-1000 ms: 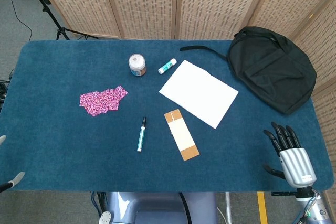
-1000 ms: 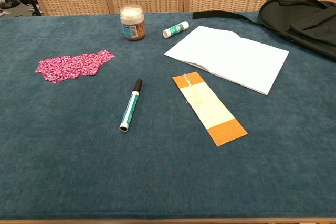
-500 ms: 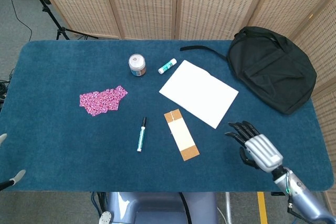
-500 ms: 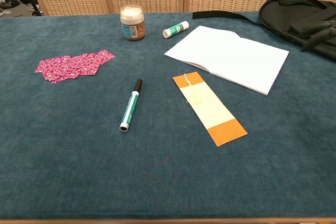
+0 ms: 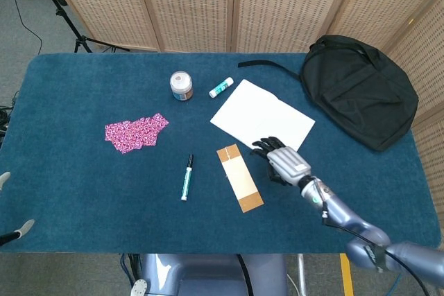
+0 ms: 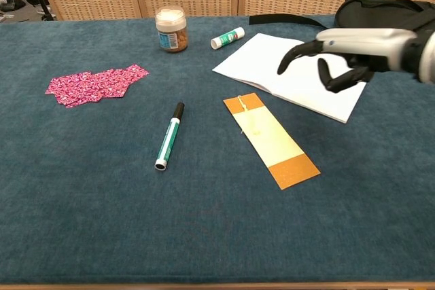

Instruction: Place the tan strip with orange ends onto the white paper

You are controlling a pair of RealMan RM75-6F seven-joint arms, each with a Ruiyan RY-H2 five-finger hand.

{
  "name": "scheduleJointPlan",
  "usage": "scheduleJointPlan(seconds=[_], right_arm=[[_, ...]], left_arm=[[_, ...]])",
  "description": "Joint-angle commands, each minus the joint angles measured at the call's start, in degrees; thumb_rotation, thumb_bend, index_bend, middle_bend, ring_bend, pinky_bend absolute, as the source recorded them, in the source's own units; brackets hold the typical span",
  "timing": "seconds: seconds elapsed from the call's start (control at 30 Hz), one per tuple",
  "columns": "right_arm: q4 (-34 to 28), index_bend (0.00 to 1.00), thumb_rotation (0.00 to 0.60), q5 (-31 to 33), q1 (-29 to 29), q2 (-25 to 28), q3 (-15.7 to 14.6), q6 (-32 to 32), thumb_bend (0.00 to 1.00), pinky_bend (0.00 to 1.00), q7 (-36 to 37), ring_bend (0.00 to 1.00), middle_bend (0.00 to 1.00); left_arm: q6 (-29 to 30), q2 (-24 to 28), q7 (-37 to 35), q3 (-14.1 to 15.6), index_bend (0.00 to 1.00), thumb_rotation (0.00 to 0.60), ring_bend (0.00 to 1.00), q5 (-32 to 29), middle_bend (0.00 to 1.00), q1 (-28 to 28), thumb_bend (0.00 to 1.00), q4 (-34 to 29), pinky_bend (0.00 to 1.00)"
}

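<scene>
Blue table (image 5: 83,192): marker (image 6: 168,136) nr tan strip, jar (image 6: 170,29) nr glue stick.

No readable text anywhere; label on the jar (image 6: 170,30) too small to make out; print on the marker (image 6: 168,136) and glue stick (image 6: 227,37) likewise illegible.
</scene>
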Motion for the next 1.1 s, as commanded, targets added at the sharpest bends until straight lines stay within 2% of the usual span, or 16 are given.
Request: scheduleJointPlan(seconds=[0.03, 0.33, 0.47, 0.8, 1.1], right_arm=[[5.3, 0.22, 0.600, 6.7, 5.3, -6.8, 2.0, -3.6, 1.00, 0.04, -7.2, 0.00, 0.13], [12.5, 0.23, 0.600, 16.5, 11.6, -15.2, 3.3, -5.0, 1.00, 0.06, -13.5, 0.02, 0.16], [16.8, 0.23, 0.600, 23.6, 14.5, -18.7, 3.9, -4.9, 1.00, 0.07, -17.0, 0.03, 0.20], [18.3, 0.23, 0.600, 30.8, 16.0, -19.4, 1.7, -4.5, 1.00, 0.07, -21.4, 0.03, 0.21], [12.4, 0.23, 0.600, 30.4, 14.9, -16.0, -1.0, -4.3, 1.00, 0.07, -22.0, 0.03, 0.24]], left_arm=[[-0.6, -0.1, 0.3, -0.3, 0.00, 0.600, 0.00, -0.7, 0.00, -0.4, 0.00, 0.0, 0.00], [-2.3, -0.7, 1.5, -1.0, 0.00, 0.600, 0.00, -2.7, 0.00, -1.4, 0.00, 0.3, 0.00], [-2.9, -0.9, 2.0, -1.0, 0.00, 0.600, 0.00, -3.1, 0.00, -1.7, 0.00, 0.3, 0.00], [-2.5, -0.7, 1.2, -1.0, 0.00, 0.600, 0.00, -3.0, 0.00, -1.6, 0.00, 0.3, 0.00], [-2.6, -0.9, 1.3, -0.8, 0.00, 0.600, 0.00, -2.6, 0.00, -1.8, 0.00, 0.6, 0.00]])
